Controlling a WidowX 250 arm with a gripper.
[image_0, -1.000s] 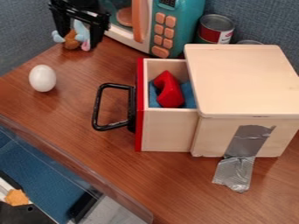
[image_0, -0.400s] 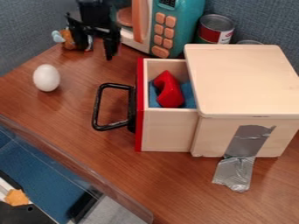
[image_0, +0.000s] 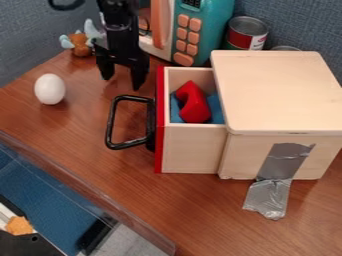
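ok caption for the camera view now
Open black gripper above the table, between a white ball and an open wooden drawer

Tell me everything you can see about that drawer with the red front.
The drawer looks like pale, smooth wood, with a thin red front panel and a black, squared loop handle. It sits upright, pulled partly out of the wooden box toward the picture's left. Inside, a red, bent block rests on blue, cloth-like material. The gripper appears clear of it.
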